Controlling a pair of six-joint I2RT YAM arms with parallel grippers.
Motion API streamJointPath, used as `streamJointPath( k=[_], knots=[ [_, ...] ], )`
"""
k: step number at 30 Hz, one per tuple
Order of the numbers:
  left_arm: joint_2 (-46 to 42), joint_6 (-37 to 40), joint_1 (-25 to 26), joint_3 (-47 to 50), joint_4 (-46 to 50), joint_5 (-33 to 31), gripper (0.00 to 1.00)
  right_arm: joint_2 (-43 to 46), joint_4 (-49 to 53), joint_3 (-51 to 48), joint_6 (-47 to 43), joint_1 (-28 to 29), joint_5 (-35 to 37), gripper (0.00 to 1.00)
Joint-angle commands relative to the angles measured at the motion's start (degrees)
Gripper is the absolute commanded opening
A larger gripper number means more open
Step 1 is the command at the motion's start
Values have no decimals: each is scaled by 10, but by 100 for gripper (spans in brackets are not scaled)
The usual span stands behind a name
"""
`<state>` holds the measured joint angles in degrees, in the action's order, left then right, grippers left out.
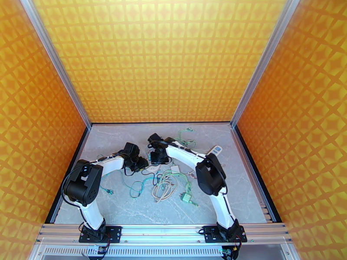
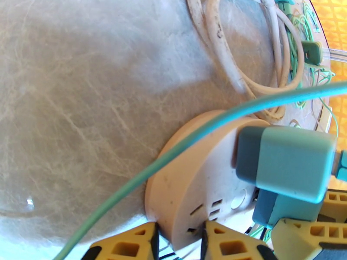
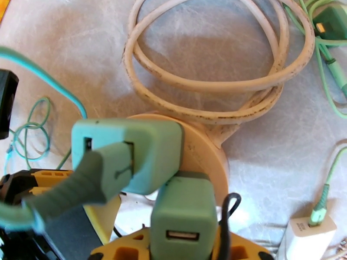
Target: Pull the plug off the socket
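Two green plugs sit in the round beige socket (image 3: 204,148), and the right wrist shows them plainly: a larger green plug (image 3: 143,152) with a cable running out of it, and a lower green plug (image 3: 184,211) just beside it. The right gripper (image 3: 184,244) has that lower one between its yellow fingers (image 3: 126,250), closed on its sides. The left wrist gives the other side: the left gripper (image 2: 180,232) is pinched shut on the socket's rim, with a teal cable (image 2: 130,189) crossing over the top. From above, both arms meet mid-table (image 1: 225,196), but the grips are too small to read there. A coiled white cable (image 3: 217,87) runs off the socket's far edge; a white charger (image 3: 310,235) sits apart.
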<state>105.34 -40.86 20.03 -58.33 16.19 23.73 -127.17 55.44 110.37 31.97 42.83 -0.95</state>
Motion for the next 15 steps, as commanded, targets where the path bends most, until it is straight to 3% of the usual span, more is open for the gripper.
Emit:
streamJointPath(
  k=[1, 6, 13, 15],
  knots=[
    [81, 18, 15, 57, 136, -72, 28, -28, 19, 112, -34, 62, -23, 26],
    [81, 18, 15, 56, 137, -72, 28, -105, 111, 237, -64, 108, 16, 25],
    [82, 19, 15, 58, 136, -72, 28, -80, 95, 206, -75, 108, 43, 26],
    [83, 19, 15, 58, 136, -72, 28, -54, 67, 166, -68, 92, 21, 25]
  ],
)
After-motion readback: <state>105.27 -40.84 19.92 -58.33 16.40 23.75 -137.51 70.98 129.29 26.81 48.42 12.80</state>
